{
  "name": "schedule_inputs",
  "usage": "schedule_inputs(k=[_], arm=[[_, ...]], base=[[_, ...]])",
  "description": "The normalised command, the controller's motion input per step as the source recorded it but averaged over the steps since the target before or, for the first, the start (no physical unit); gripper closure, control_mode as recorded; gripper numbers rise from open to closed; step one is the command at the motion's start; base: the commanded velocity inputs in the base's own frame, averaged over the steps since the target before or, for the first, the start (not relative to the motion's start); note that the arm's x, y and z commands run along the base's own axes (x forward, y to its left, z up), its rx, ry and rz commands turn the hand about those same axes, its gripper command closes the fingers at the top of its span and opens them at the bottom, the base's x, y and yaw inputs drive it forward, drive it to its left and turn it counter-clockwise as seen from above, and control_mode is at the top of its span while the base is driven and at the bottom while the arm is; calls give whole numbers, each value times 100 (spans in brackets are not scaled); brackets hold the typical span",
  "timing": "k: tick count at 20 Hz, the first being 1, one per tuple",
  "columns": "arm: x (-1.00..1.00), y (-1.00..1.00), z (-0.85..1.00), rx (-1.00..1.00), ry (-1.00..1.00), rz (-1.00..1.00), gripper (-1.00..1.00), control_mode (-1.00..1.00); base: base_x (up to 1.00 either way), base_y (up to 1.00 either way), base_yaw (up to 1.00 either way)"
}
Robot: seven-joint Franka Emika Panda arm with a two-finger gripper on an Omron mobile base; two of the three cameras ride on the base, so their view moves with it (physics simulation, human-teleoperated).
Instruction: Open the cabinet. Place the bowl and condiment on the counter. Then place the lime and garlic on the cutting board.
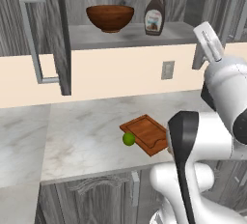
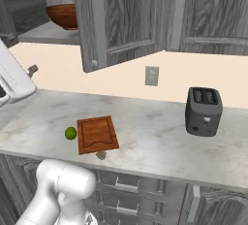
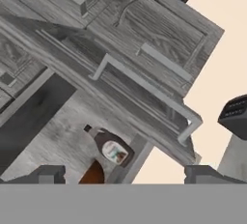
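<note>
On the near part of the marbled white-grey stone counter [image 2: 155, 136] lies one flat rectangular cutting board [image 2: 98, 134] of reddish-brown wood with a groove round its rim; in the right base view its long axis runs from the counter's front edge toward the wall. One small bright green lime [image 2: 70, 133] sits on the stone just beside the board's left edge. One tiny pale garlic [image 2: 101, 155] bulb rests on the stone at the board's front edge. Farther right stands one boxy dark grey toaster [image 2: 204, 111] with two slots.

Above, the wood-grain cabinet [image 1: 62, 35] has both doors swung open, each with a long silver bar handle. On its shelf stand one deep glossy brown bowl [image 1: 110, 17] and, to its right, one slim dark condiment [image 1: 155, 10] bottle, upright with its cap pointing up.

The gripper [image 3: 123, 174] is released, its two dark fingertips spread wide apart and holding nothing, near the right door's handle.
</note>
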Motion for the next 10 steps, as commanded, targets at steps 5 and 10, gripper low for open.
schedule_inputs(k=[5,10], arm=[[52,16,0,3,-4,-20,-100,-100],[48,8,0,11,-18,-21,-100,-100]], base=[[0,0,0],[0,0,0]])
